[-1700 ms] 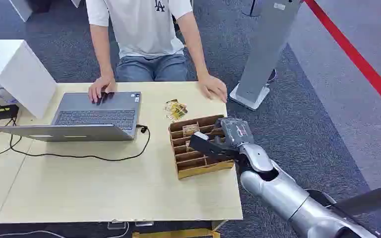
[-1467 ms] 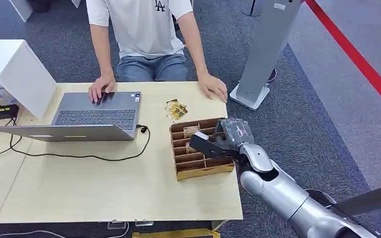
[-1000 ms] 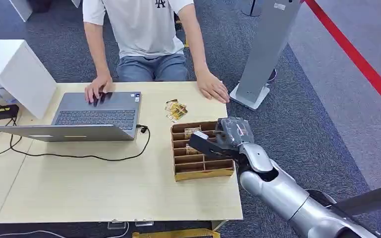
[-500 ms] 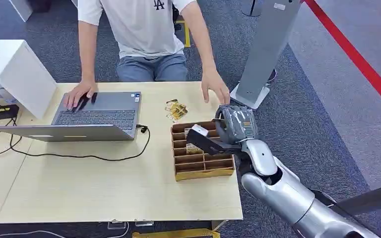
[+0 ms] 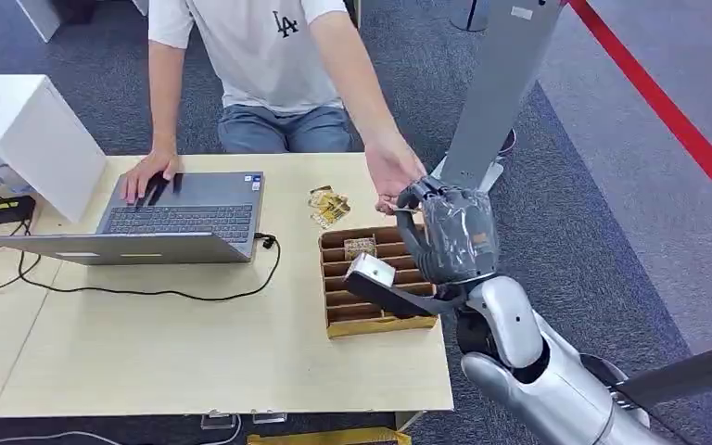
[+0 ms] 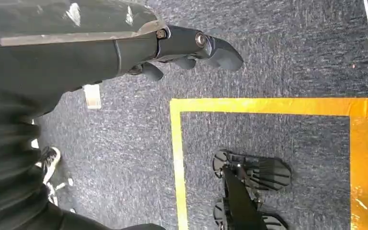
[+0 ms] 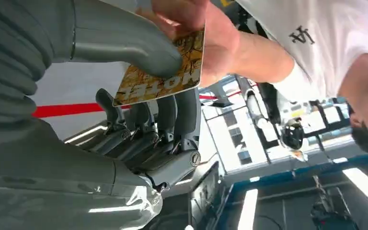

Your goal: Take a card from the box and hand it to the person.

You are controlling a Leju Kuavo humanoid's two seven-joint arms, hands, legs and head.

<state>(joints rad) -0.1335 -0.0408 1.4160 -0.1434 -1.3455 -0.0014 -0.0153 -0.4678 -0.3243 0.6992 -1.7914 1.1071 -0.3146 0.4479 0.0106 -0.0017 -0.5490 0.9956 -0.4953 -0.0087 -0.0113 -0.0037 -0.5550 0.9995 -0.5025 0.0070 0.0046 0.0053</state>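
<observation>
- r hand (image 7: 139, 115) pinches gold hotel card (image 7: 165, 72) btwn thumb & dark fingers (image 7: 172, 120)
- person's hand (image 7: 206, 33) grips card's far edge, white sleeve beyond

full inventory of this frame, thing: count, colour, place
card: one, gold-brown print, pinched by the right hand, the person's fingers on its far end
box: one, brown, slotted, table's right end; another card in a far slot
loose cards: small pile, gold, table beyond the box
laptop: one, grey, open, table's left half
cable: one, black, in front of the laptop
white box: one, table's far left
table: one, light wood
person's hand: reaching to the card
right hand: raised above the box
left hand: hanging above grey carpet
</observation>
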